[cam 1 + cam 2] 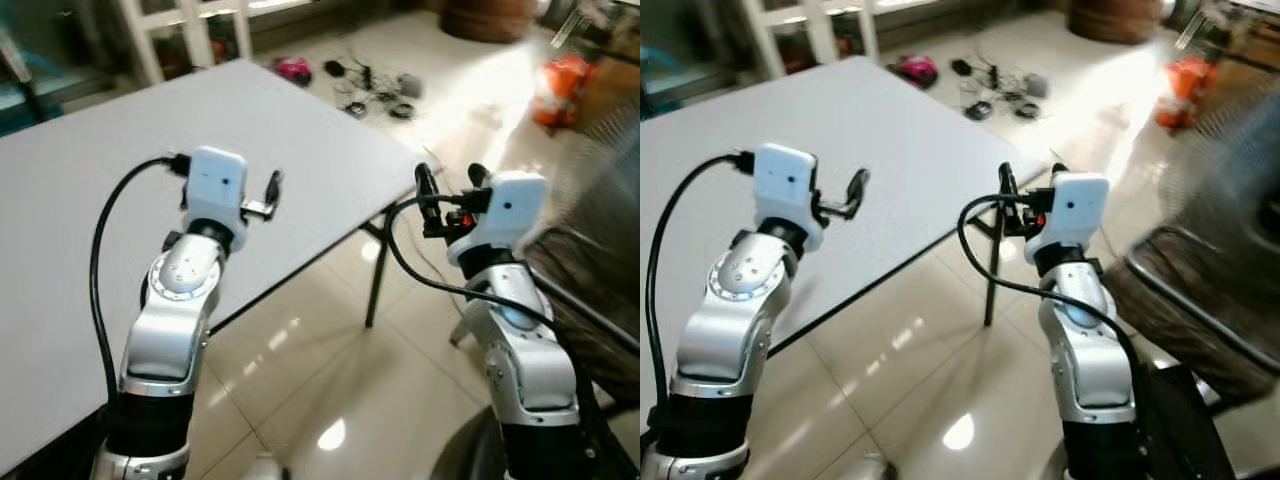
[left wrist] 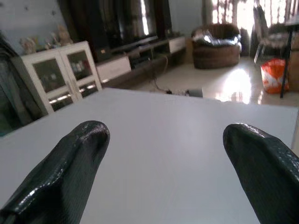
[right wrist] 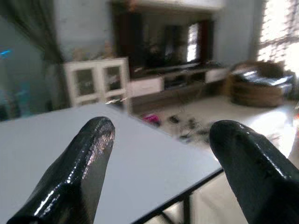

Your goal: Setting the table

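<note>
1. Desk [image 1: 300,140]: white top, dark legs, standing on a glossy tiled floor [image 1: 330,380], ahead of the robot.
2. Left hand [image 2: 163,154]: fingers spread, holding nothing, raised over the desk top.
3. Right hand [image 3: 159,154]: fingers spread, holding nothing, near the desk corner.
4. Cables [image 1: 375,90] lie on the floor beyond the desk.

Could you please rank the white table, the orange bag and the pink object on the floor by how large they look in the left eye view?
1. White table, by far.
2. Orange bag.
3. Pink object.
The bag and the pink object lie far off and blurred, so only apparent size is ranked.
</note>
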Available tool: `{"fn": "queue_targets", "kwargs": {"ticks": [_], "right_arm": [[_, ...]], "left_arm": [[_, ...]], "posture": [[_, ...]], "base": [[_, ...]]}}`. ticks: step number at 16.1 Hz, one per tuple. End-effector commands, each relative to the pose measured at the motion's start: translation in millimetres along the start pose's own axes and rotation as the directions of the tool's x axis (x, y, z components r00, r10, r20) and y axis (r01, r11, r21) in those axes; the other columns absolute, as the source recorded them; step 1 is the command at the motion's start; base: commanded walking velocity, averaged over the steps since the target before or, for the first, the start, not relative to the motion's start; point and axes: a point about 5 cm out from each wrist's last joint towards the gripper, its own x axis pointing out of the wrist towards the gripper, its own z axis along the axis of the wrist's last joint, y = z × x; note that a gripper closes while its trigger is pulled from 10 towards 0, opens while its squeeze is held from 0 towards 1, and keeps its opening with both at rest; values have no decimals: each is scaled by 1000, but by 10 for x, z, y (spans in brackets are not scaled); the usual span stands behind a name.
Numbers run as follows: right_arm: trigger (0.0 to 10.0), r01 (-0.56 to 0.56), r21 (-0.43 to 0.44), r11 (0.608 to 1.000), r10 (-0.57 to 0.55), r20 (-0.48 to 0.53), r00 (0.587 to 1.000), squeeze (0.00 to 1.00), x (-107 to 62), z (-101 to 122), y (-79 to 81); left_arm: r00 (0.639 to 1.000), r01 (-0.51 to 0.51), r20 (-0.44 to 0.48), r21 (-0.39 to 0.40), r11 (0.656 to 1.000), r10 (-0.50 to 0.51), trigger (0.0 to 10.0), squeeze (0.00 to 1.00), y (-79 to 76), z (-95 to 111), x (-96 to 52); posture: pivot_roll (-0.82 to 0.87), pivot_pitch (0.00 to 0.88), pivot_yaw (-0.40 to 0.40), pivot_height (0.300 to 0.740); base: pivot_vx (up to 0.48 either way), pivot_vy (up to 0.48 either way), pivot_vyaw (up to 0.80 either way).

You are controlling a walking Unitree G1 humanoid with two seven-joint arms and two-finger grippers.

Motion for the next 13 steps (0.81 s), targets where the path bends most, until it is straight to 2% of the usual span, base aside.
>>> {"fn": "queue_targets", "kwargs": {"ticks": [1, 2, 3, 5, 6, 9, 10, 13], "right_arm": [[10000, -57, 25, 998, 57, -17, 998, 0, -34, -30, 65], [10000, -83, 27, 996, 84, -29, 996, 0, -71, -57, 64], [10000, -90, 35, 995, 92, -39, 995, 0, -109, -74, 50], [10000, -107, 57, 993, 109, -30, 994, 0, -116, -79, 71], [10000, -118, 74, 990, 122, -40, 992, 0, -164, -134, 85], [10000, -120, 76, 990, 123, -47, 991, 0, -164, -172, 107], [10000, -105, 85, 991, 108, -35, 994, 0, -147, -149, 108], [10000, -101, 84, 991, 104, -37, 994, 0, -181, -166, 111]], "left_arm": [[1000, 19, -2, 5, 1000, -19, 10000, 0, -30, -21, -57], [1000, 24, -14, 3, 1000, -24, 10000, 0, -47, -74, -122], [999, 10, -37, 19, 1000, -10, 10000, 0, 3, -141, -220], [998, -10, -54, 32, 999, 12, 10000, 0, 86, -204, -294], [995, -23, -92, 55, 998, 28, 10000, 0, 122, -292, -375], [993, -42, -106, 75, 996, 50, 10000, 0, 160, -330, -357], [995, -38, -93, 59, 998, 43, 10000, 0, 120, -287, -289], [995, -2, -100, 49, 999, 7, 10000, 0, 37, -313, -246]], "posture": [[4, 0, -21, 740], [11, 0, -41, 740], [15, 0, -48, 740], [20, 0, -46, 740], [33, 0, -44, 740], [35, 0, -37, 740], [31, 0, -15, 740], [9, 0, 20, 740]], "base": [[0, 382, 800], [0, 480, 800], [0, 480, 800], [0, 480, 800], [0, 480, 800], [0, 480, 800], [0, 480, 800], [0, 480, 800]]}}
